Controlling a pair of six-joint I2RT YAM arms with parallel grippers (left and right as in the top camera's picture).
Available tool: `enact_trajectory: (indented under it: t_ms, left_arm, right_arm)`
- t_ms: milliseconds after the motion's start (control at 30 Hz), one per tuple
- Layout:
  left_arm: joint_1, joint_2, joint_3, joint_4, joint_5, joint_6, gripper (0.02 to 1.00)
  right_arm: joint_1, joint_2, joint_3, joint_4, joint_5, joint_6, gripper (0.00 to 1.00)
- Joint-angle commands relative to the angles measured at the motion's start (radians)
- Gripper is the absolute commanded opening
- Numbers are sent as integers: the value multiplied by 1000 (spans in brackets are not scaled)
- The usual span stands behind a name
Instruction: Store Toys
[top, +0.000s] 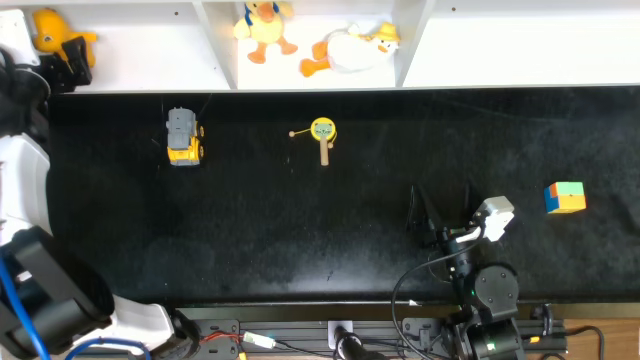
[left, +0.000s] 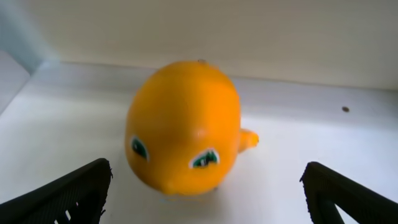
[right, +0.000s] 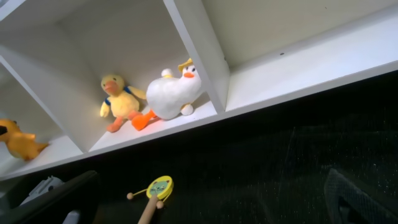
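An orange plush toy (top: 55, 33) (left: 183, 127) stands on the floor of the white shelf's left compartment (top: 150, 60). My left gripper (top: 72, 62) (left: 206, 168) is open at the mouth of that compartment, its fingers wide apart on either side of the toy without touching it. A yellow and grey truck (top: 183, 137), a yellow rattle drum (top: 323, 135) (right: 155, 190) and a multicoloured cube (top: 564, 197) lie on the black table. My right gripper (top: 440, 213) (right: 205, 190) hangs open and holds nothing over the table's front right.
The middle compartment holds a yellow plush duck (top: 265, 25) (right: 118, 93) and a white plush duck (top: 355, 48) (right: 174, 90). The right compartment (top: 520, 40) is bare. White dividers separate the compartments. Cables run along the table's front edge.
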Motion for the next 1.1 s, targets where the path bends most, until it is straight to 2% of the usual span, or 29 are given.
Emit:
enact_trajectory:
  t_ms: [33, 367, 533, 700, 767, 833, 1000, 1100]
  left_arm:
    - [6, -52, 19, -73, 1, -3, 998]
    - [5, -261, 19, -346, 5, 73, 998]
    - [-2, -387, 17, -530, 83, 159, 996]
    - [-26, -435, -11, -715, 95, 164, 998]
    - [-41, -434, -27, -765, 135, 187, 998]
    - [-62, -434, -60, -772, 168, 193, 998]
    - [-122, -434, -165, -714, 164, 193, 998]
    - [-169, -434, -221, -669, 99, 188, 998]
  right_arm:
    - [5, -7, -14, 4, -6, -3, 996]
    - [5, -7, -14, 4, -6, -3, 996]
    - [5, -7, -14, 4, -6, -3, 998]
    - [5, -7, -14, 4, -6, -3, 996]
    - [5, -7, -14, 4, -6, -3, 996]
    - [5, -7, -14, 4, -6, -3, 998]
    - [5, -7, -14, 4, -6, -3, 996]
    - [5, -7, -14, 4, -6, -3, 998]
